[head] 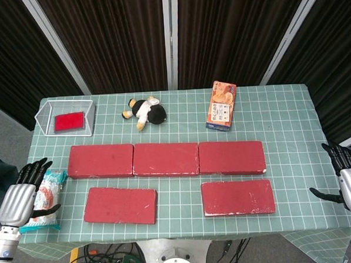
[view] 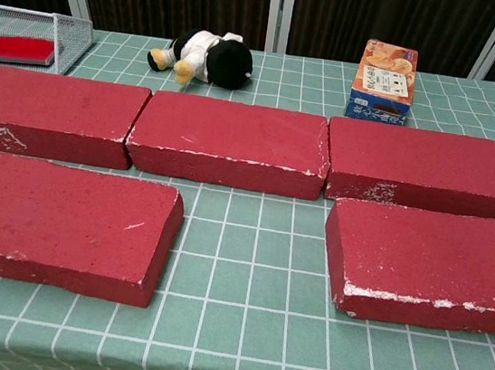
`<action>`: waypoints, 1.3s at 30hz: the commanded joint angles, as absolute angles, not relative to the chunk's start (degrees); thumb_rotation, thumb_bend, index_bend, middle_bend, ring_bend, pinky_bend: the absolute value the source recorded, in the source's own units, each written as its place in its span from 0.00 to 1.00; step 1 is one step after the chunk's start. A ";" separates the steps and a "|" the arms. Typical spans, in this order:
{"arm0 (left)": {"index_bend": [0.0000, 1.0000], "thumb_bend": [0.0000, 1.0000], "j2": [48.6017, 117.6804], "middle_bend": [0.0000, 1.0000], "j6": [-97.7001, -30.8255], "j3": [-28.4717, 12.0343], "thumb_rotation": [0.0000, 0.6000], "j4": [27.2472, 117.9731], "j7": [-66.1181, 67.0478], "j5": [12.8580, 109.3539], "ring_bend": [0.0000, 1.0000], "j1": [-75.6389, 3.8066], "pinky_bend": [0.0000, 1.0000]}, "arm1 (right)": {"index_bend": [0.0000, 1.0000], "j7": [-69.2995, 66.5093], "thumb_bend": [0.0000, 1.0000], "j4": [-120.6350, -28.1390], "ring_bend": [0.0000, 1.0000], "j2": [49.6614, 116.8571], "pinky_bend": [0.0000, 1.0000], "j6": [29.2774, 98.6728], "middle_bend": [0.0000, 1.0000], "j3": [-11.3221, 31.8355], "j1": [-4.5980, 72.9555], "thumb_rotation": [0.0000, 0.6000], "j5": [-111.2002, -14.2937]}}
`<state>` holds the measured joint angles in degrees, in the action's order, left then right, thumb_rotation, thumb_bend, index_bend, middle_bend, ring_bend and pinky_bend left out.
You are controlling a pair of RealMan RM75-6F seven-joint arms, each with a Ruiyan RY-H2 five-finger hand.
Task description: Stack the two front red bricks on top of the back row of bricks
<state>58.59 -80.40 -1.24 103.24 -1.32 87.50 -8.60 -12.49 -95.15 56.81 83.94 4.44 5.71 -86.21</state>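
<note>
Two red bricks lie flat in the front row: the front left brick (head: 120, 205) (view: 55, 222) and the front right brick (head: 238, 197) (view: 429, 264). Behind them a back row of three red bricks runs end to end: left (head: 100, 161) (view: 51, 114), middle (head: 166, 159) (view: 230, 142), right (head: 231, 157) (view: 428, 166). My left hand (head: 24, 196) hangs off the table's left edge, fingers apart, holding nothing. Past the right edge my right hand (head: 346, 180) is likewise spread and empty. Neither hand shows in the chest view.
A snack packet (head: 46, 200) lies at the left edge beside my left hand. At the back stand a wire basket (head: 45, 115) (view: 67, 33) holding a red pad, a plush toy (head: 145, 112) (view: 205, 58) and an orange box (head: 221, 105) (view: 384, 82).
</note>
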 commanded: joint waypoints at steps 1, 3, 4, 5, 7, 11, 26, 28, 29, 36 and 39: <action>0.02 0.00 58.58 0.00 -80.88 -1.36 1.00 103.46 -1.16 87.54 0.00 -8.43 0.00 | 0.00 -12.50 0.00 -95.18 0.00 56.74 0.00 83.95 0.00 4.37 5.68 1.00 -86.36; 0.02 0.00 58.47 0.00 -80.99 -1.21 1.00 103.71 -0.93 87.90 0.00 -8.40 0.00 | 0.00 -12.52 0.00 -95.18 0.00 56.73 0.00 84.03 0.00 4.36 5.65 1.00 -86.46; 0.02 0.00 58.42 0.00 -80.98 -1.10 1.00 103.89 -0.84 88.14 0.00 -8.42 0.00 | 0.00 -12.58 0.00 -95.18 0.00 56.73 0.00 84.04 0.00 4.39 5.65 1.00 -86.45; 0.02 0.00 58.35 0.00 -80.87 -0.93 1.00 104.13 -0.80 88.43 0.00 -8.46 0.00 | 0.00 -12.63 0.00 -95.19 0.00 56.72 0.00 84.04 0.00 4.41 5.65 1.00 -86.42; 0.02 0.00 58.05 0.00 -80.26 -0.35 1.00 104.99 -0.73 89.36 0.00 -8.69 0.00 | 0.00 -12.72 0.00 -95.18 0.00 56.73 0.00 84.03 0.00 4.55 5.68 1.00 -86.24; 0.02 0.00 57.46 0.00 -77.42 1.51 1.00 107.72 -0.55 91.99 0.00 -9.82 0.00 | 0.00 -12.94 0.00 -95.16 0.00 56.42 0.00 83.66 0.00 4.82 5.88 1.00 -85.85; 0.01 0.00 64.47 0.00 -59.56 2.54 1.00 116.55 7.69 89.78 0.00 -19.31 0.00 | 0.00 -16.69 0.00 -94.33 0.00 52.89 0.00 83.54 0.00 6.87 6.28 1.00 -83.90; 0.01 0.00 65.45 0.00 -57.69 2.44 1.00 117.37 9.95 88.32 0.00 -20.40 0.00 | 0.00 -17.23 0.00 -93.80 0.00 53.01 0.00 82.96 0.00 6.89 6.48 1.00 -83.67; 0.01 0.00 65.92 0.00 -56.76 2.47 1.00 117.71 11.13 87.55 0.00 -20.89 0.00 | 0.00 -17.37 0.00 -93.55 0.00 53.13 0.00 82.74 0.00 6.87 6.57 1.00 -83.63; 0.01 0.00 70.19 0.00 -54.77 1.50 1.00 119.17 21.53 78.75 0.00 -23.07 0.00 | 0.00 -17.50 0.00 -91.62 0.00 54.28 0.00 81.39 0.00 6.35 7.10 1.00 -83.90; 0.01 0.00 71.99 0.00 -55.24 0.67 1.00 119.80 25.59 74.50 0.00 -23.98 0.00 | 0.00 -17.84 0.00 -90.96 0.00 54.48 0.00 81.17 0.00 6.31 7.15 1.00 -83.83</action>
